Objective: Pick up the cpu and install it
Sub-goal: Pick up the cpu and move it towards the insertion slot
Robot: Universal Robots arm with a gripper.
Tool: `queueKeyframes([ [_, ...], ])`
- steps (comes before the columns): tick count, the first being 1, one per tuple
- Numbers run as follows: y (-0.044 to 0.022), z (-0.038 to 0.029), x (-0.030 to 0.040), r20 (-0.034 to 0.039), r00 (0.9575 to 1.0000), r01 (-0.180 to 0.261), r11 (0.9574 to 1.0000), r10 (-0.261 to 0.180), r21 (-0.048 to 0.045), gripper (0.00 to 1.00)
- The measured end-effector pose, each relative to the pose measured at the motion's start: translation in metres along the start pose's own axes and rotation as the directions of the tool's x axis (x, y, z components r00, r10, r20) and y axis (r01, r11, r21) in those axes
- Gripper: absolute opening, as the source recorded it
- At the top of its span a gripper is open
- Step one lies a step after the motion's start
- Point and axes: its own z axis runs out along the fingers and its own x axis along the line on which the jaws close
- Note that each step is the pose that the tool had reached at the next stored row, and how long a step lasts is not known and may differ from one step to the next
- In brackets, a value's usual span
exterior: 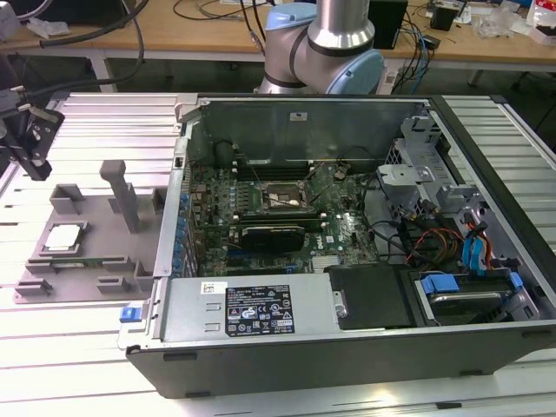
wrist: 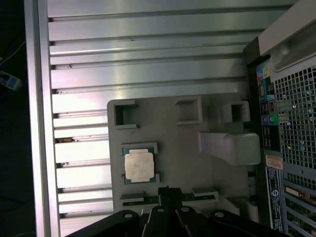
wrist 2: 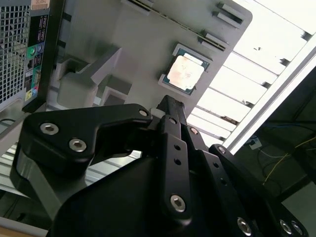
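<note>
**Cpu unheld in its nest, gripper standing off**

Cpu point(wrist: 138, 165) lies flat, metal top up, in a shallow corner-walled nest on the grey fixture point(wrist: 182, 143). The fixture rests on the slatted table point(wrist: 148, 69), at the exterior view's left of the open case point(exterior: 347, 334). Nothing touches the chip. Gripper point(wrist: 165, 189) hangs over the fixture, apart from the cpu, its tips pressed together and holding nothing. In both wrist views the tips line up near one edge of the nest, not over the chip's middle. Socket point(exterior: 276, 198) sits on the board inside the case, well apart from the chip.

Finding: the step in hand is the approach for the pick. The jaws need spreading wider than the chip before any descent, since closed tips would land on the metal top. The gripper should centre over the chip, fingers across two opposite edges where the nest walls leave gaps. Level descent, a light pinch on the rim and a straight lift would guard against tilt or jamming. Tall block point(wrist: 229, 147) stands near, so clearance there deserves a check.
</note>
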Motion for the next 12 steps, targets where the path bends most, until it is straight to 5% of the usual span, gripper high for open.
queueKeyframes([
  [12, -0.0009, 0.0006, 0.0109, 0.0, 1.0, 0.0, 1.0, 0.0, 0.0, 0.11],
])
